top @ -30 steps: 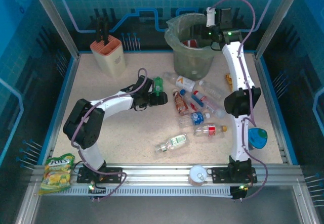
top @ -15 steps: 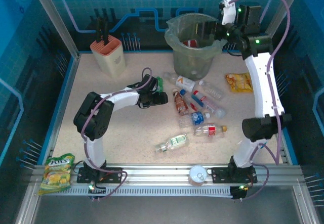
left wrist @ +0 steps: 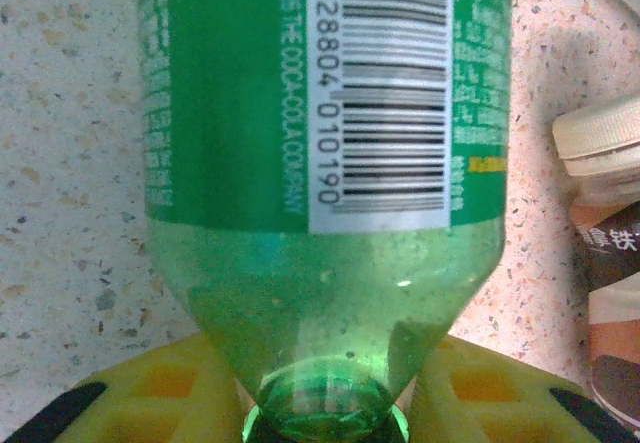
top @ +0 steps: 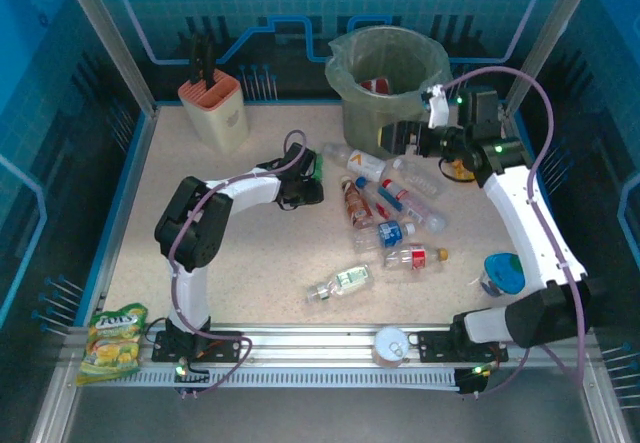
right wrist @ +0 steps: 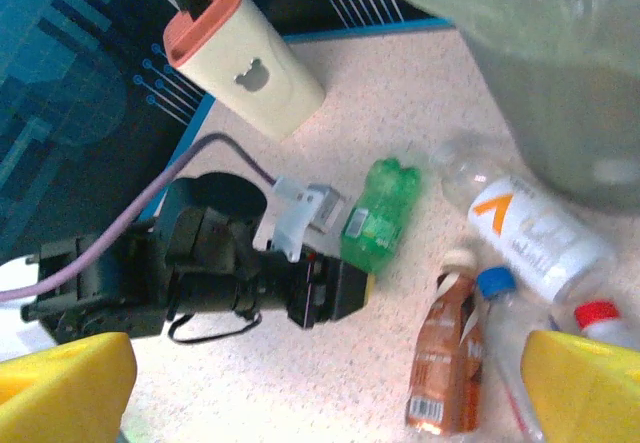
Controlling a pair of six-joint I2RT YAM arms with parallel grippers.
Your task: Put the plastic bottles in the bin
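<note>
Since a second ago the right arm has been swung away from above the bin [top: 352, 88], and the left hand [top: 309, 184] has been closed.

From above, the bin is seen at the far edge of the surface [top: 250, 253], right of middle, with one bottle inside. The right hand [top: 392, 136] is held high, just before the bin's wall. The green bottle [top: 315, 166] lies left of the bin, and its neck end is gripped by the left hand. The other bottles [top: 390, 231] are scattered between the bin and the surface's middle.

At the left wrist, the green bottle's neck is pinched between the yellow fingers [left wrist: 150, 398]. A brown bottle [left wrist: 610, 293] lies near it.

At the right wrist, the right hand's fingers [right wrist: 60, 383] are spread wide, with nothing held between them. Beyond them are seen the green bottle [right wrist: 380, 218], the left hand [right wrist: 335, 288] and a knife block [right wrist: 245, 63].
</note>
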